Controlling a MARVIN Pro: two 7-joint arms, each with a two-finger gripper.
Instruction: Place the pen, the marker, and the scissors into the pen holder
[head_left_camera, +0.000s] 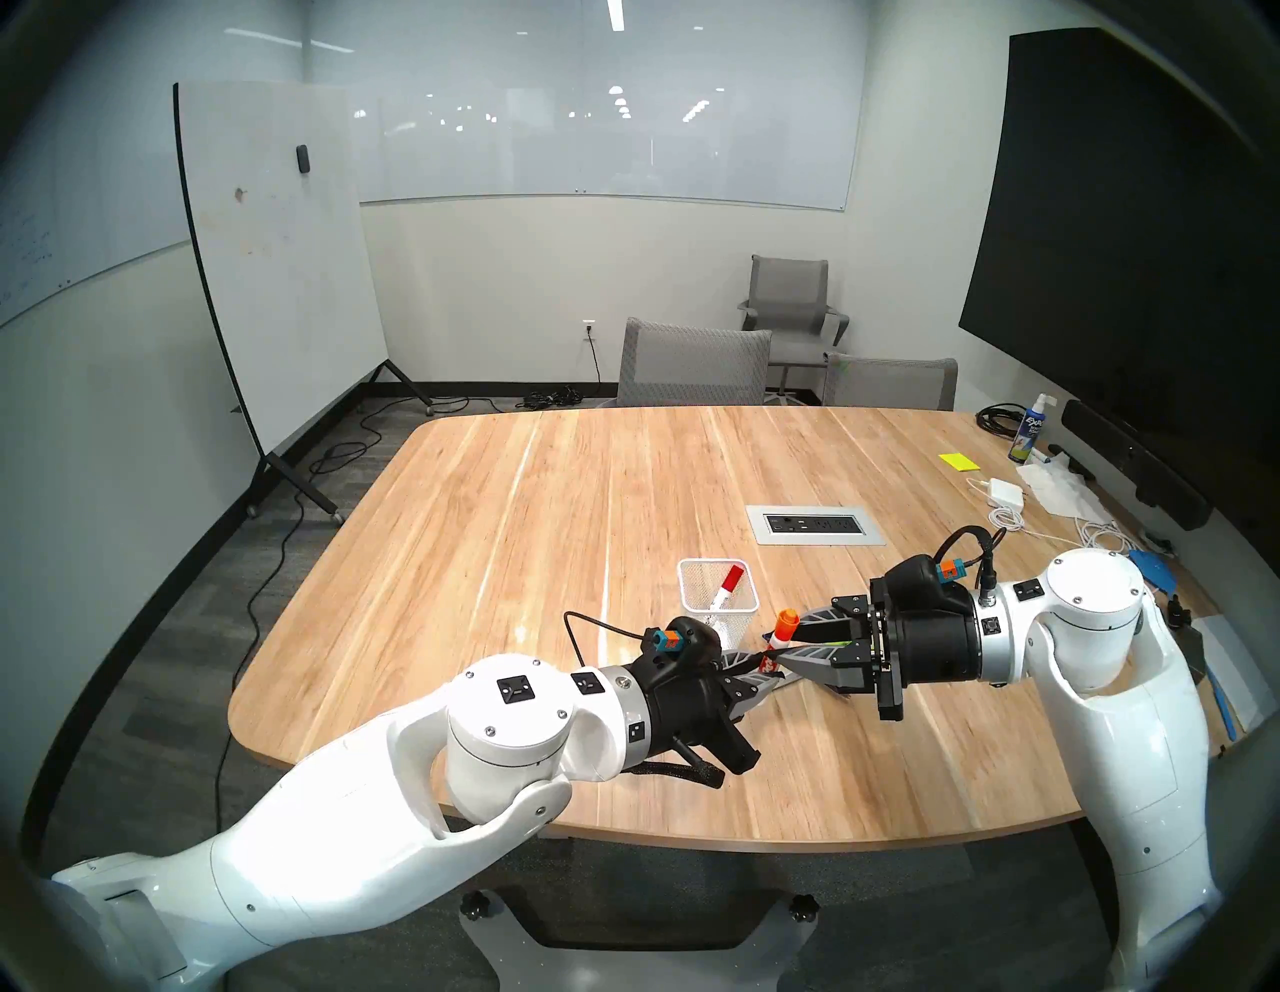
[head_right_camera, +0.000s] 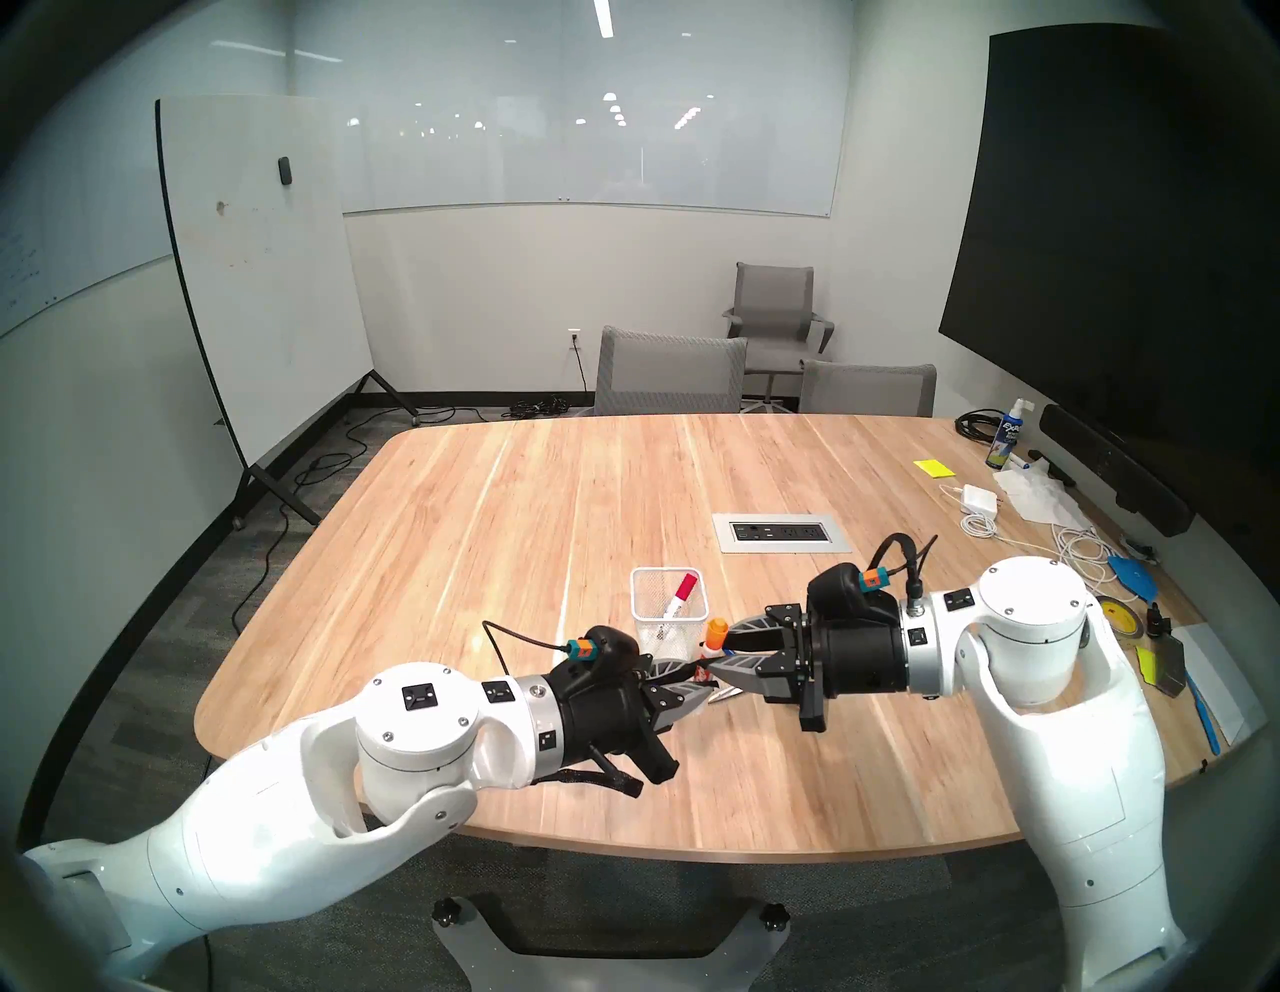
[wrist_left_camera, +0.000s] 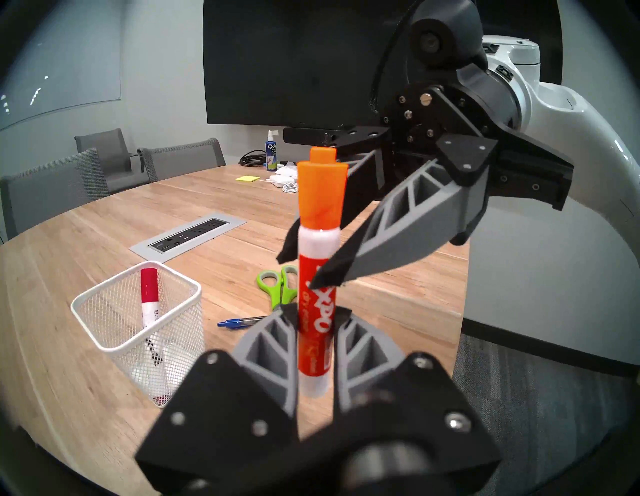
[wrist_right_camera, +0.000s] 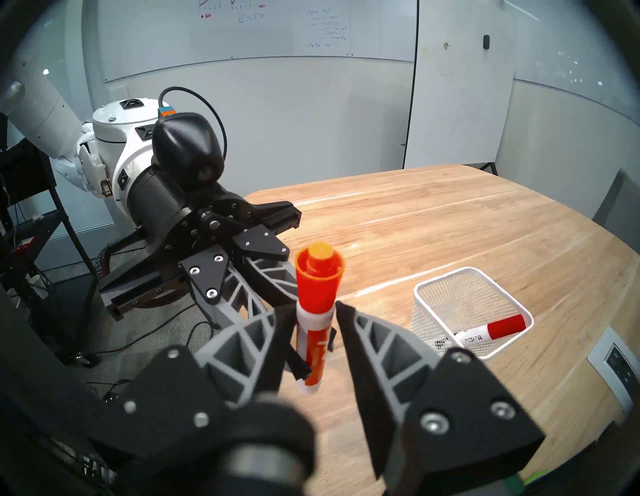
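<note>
Upright orange-capped white marker (wrist_left_camera: 317, 277) clamped low by the left end effector (wrist_left_camera: 317, 332); right end effector (wrist_right_camera: 311, 332), jaws part-closed, straddles its upper barrel, beside the white wire-mesh pen holder (wrist_left_camera: 138, 311).

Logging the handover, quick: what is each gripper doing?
Left gripper: shut on the orange marker, holding it upright.
Right gripper: around the same marker, jaws not fully closed; grip cannot be told.

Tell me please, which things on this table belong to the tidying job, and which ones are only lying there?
Belong to the job:
- orange marker, held upright in the left tool
- red marker, already in the pen holder
- scissors
- pen

Only lying there:
- spray bottle
- yellow sticky notes
- white charger
- outlet panel in the table
</note>
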